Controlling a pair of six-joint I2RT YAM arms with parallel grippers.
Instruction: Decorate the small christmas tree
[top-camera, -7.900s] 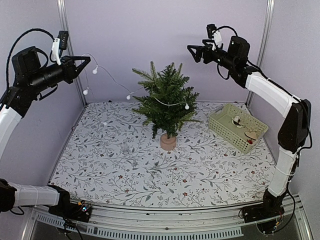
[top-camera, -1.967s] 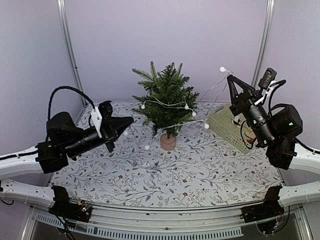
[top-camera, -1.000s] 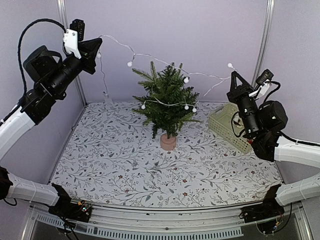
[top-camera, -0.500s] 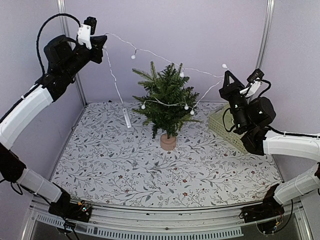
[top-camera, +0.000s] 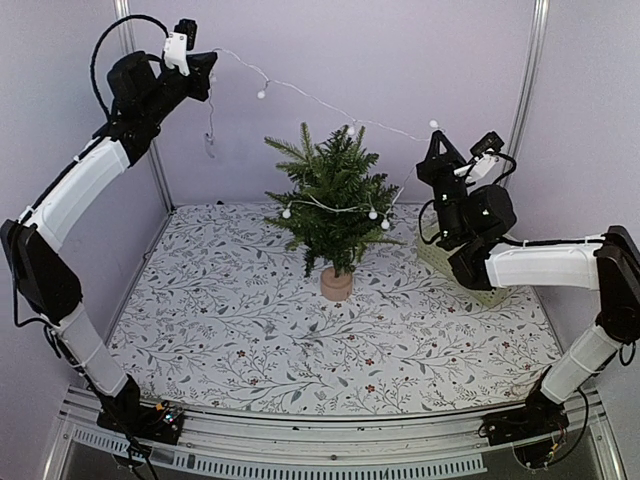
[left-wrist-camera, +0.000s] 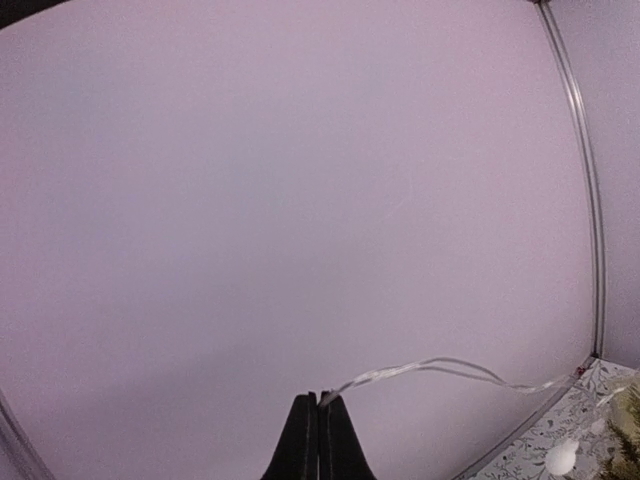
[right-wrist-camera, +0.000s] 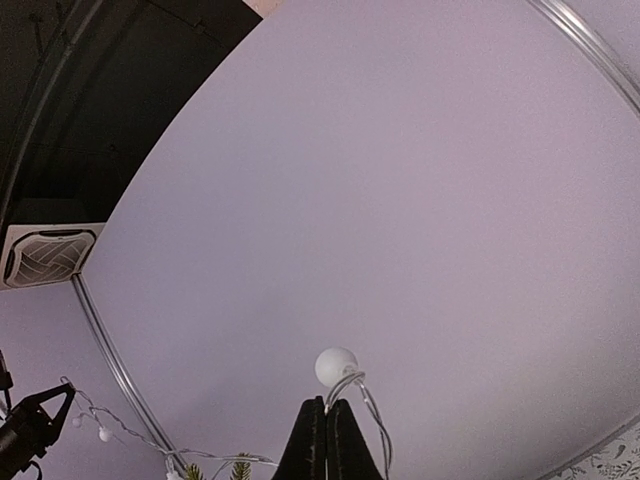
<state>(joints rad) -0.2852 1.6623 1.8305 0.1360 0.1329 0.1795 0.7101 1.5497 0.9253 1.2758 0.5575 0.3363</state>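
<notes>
The small christmas tree (top-camera: 335, 205) stands upright on its tan base (top-camera: 336, 284) at the back middle of the table. A thin light string (top-camera: 330, 105) with white bulbs runs high over the treetop between both grippers. Another loop of it lies across the branches (top-camera: 330, 208). My left gripper (top-camera: 210, 62) is raised at the back left, shut on the wire (left-wrist-camera: 440, 367); the tips (left-wrist-camera: 319, 400) pinch it. To the tree's right, my right gripper (top-camera: 436, 135) is shut on the wire just under a bulb (right-wrist-camera: 336, 366). A short tail (top-camera: 210, 140) hangs below the left gripper.
A pale green basket (top-camera: 430, 245) sits at the back right, mostly hidden behind my right arm. The table has a floral cloth (top-camera: 300, 340). Lilac walls and metal posts (top-camera: 525, 90) close in the back and sides.
My left gripper has risen higher and moved back, pulling the string up so its hanging tail lifts off the table. My right gripper has shifted left and up towards the tree.
</notes>
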